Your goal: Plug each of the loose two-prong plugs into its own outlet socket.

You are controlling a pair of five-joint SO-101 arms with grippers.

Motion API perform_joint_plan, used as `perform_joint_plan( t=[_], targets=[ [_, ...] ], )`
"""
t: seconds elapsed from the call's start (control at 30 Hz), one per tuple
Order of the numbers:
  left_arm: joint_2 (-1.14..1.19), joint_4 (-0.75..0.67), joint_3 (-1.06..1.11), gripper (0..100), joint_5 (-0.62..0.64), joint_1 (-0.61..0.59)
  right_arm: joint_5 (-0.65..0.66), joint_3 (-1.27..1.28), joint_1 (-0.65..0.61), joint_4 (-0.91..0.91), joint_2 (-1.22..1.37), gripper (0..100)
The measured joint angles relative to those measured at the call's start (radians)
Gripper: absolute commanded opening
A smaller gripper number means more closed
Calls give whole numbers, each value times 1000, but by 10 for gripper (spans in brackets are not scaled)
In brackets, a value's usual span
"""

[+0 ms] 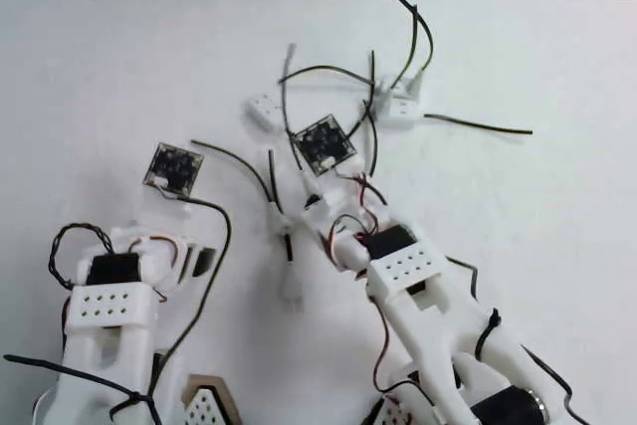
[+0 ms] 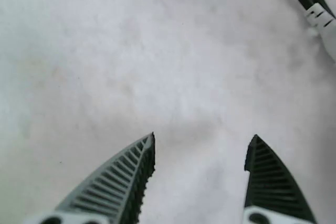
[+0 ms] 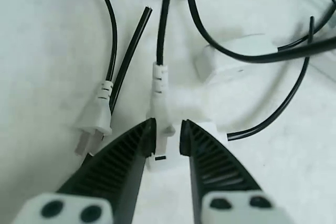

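Right end effector (image 3: 167,127): jaws drawn to a narrow gap. The ribbed black fingers (image 3: 126,156) pinch the white body of a two-prong plug (image 3: 159,114). Its black cord runs straight away from the fingertips. In the high view this grip sits just below centre frame, at the tip of the arm that enters from the lower right. The plug is held up over a white block and is in no socket.

Second plug (image 1: 291,284): loose on the desk at lower centre of the high view, just beside the pinched one. Its prongs are bare, as the right wrist view shows. Its cord leads up the frame, and neither arm touches it. A cut cord end (image 3: 148,9) lies alongside that cord.

The right arm's own wrist camera, a black square board: centre frame, just above the right end effector, with cords looping around it. The left arm's own wrist camera, another black square board: left of centre, above the left arm, with one cord trailing from it toward the bottom edge. Small white block (image 1: 264,106) and another white block (image 1: 401,108): upper centre, both among the tangle of cords. I cannot tell from here which blocks carry the slots.

Left end effector (image 2: 203,140): jaws spread wide with nothing between them, over bare desk at lower left of the high view. A white cord end (image 2: 320,17) lies farther off, well apart from its fingers.
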Motion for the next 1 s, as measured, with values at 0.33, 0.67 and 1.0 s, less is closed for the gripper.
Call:
perform_joint_plan(
  t=[0.33,0.67,1.0],
  targets=[
    [0,0,0,280,0,0,2,-5,2,0,-6,73],
    [0,0,0,279,0,0,2,-453,-21,428,190,98],
    [0,-41,37,280,0,0,0,-907,-95,721,603,100]
  ],
)
